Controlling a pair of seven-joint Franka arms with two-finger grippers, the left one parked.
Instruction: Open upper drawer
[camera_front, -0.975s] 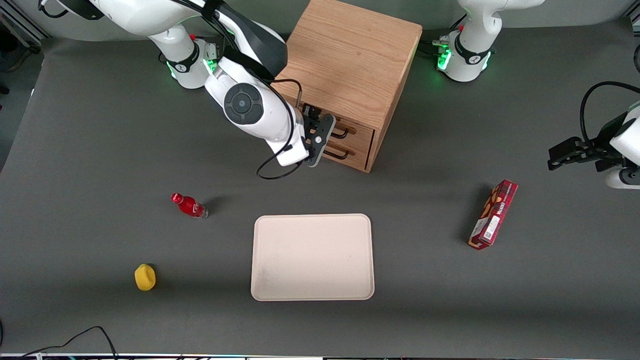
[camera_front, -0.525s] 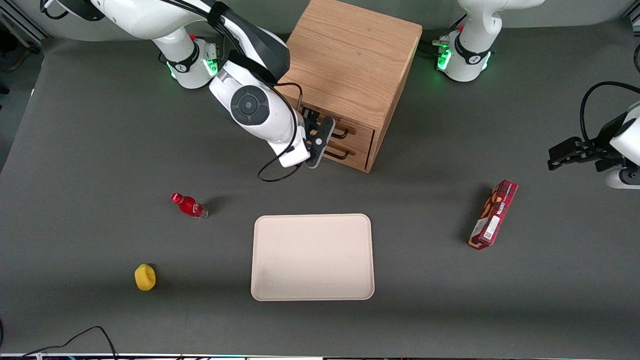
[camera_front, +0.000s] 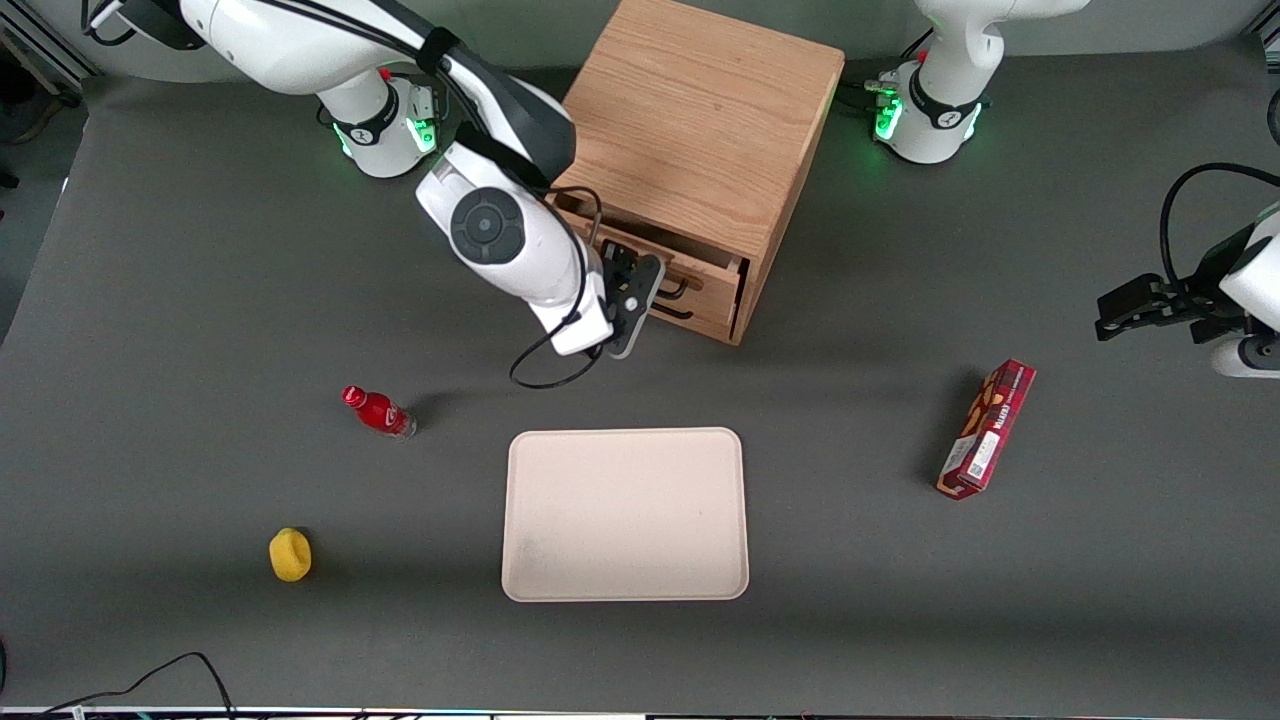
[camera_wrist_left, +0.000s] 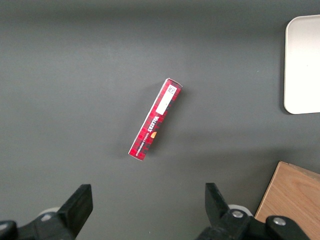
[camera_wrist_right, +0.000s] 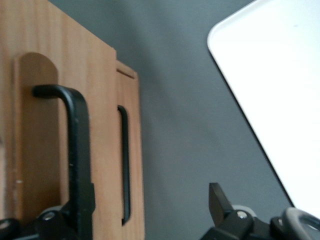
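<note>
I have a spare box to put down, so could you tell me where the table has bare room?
Bare mat lies between the tray and the red carton, and between the yellow object and the red bottle. It is crowded in front of the upper drawer, where the gripper sits at the handle.

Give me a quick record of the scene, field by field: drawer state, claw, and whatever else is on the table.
upper drawer: pulled partly out of the cabinet
lower drawer: closed
claw: at the upper drawer's black bar handle
tray: nearer the front camera than the cabinet
red bottle: toward the working arm's end
yellow object: toward the working arm's end
red box: toward the parked arm's end
</note>
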